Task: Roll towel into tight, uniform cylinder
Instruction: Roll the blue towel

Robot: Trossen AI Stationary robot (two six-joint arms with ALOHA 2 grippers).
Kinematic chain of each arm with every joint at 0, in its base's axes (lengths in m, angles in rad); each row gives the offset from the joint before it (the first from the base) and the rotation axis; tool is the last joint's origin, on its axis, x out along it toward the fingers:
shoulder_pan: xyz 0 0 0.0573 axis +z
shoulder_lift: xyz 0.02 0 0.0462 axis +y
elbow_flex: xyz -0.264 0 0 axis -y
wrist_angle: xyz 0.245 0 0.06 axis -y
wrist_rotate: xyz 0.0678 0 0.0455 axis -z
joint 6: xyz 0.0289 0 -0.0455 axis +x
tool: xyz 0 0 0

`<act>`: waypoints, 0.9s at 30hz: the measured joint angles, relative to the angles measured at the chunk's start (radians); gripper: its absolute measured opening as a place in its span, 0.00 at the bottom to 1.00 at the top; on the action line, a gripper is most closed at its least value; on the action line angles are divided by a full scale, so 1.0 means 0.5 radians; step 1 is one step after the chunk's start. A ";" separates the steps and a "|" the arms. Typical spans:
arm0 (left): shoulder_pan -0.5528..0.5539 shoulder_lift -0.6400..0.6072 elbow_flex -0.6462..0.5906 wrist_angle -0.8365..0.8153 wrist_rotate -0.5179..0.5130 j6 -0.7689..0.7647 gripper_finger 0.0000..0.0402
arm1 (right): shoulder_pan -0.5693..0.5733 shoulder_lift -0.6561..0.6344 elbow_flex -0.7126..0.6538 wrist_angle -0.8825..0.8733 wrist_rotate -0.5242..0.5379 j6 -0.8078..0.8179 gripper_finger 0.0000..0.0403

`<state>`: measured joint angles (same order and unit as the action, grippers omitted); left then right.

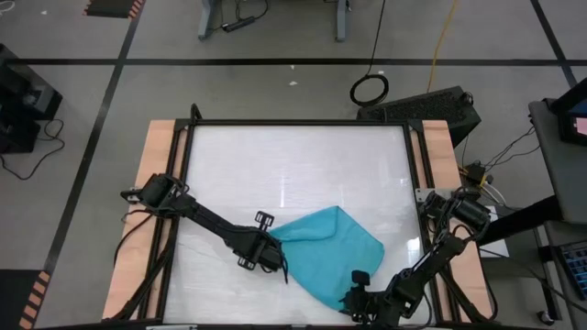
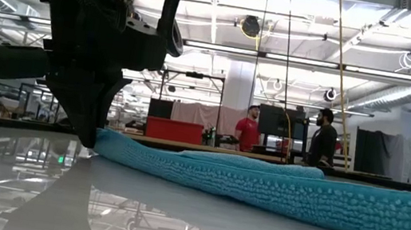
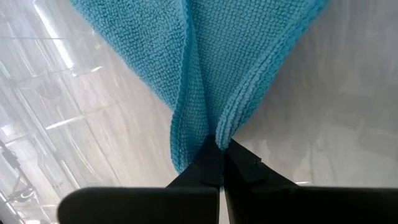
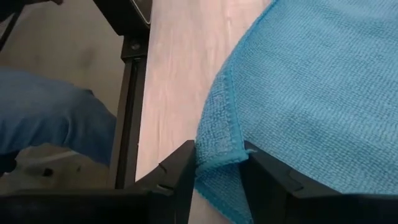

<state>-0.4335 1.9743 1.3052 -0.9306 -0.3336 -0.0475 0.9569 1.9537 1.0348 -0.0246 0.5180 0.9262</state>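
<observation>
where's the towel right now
In the high view the towel lies on the table's near half, slightly right of centre, between the left gripper and the right gripper.

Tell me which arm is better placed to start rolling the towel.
Left, probably. The left gripper is already shut on a towel corner. The right gripper only straddles the near hem, jaws open, at the table edge.

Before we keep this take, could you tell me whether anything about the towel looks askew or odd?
The towel lies crooked near the table's front edge, flat and not rolled. The left gripper pinches one bunched corner shut. The right gripper is open around another edge. Nothing looks torn or spilled.
</observation>
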 joint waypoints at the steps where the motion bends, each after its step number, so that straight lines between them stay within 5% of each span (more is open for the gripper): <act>1: 0.000 0.000 0.000 0.000 0.000 0.000 0.01 | 0.000 0.000 0.001 -0.001 -0.002 -0.003 0.27; 10: 0.000 0.000 0.000 -0.006 0.030 -0.001 0.01 | 0.001 0.000 0.001 0.008 -0.003 -0.117 0.02; 14: 0.000 0.000 0.000 0.006 0.223 -0.025 0.02 | -0.001 -0.026 0.002 -0.015 -0.139 -0.157 0.02; 27: -0.113 -0.054 0.080 0.121 0.344 -0.008 0.43 | 0.086 -0.222 0.005 -0.530 -0.385 -0.096 0.00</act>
<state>-0.4902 1.9472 1.3453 -0.8701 -0.1616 -0.0513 0.9998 1.8429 1.0370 -0.2895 0.3254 0.8780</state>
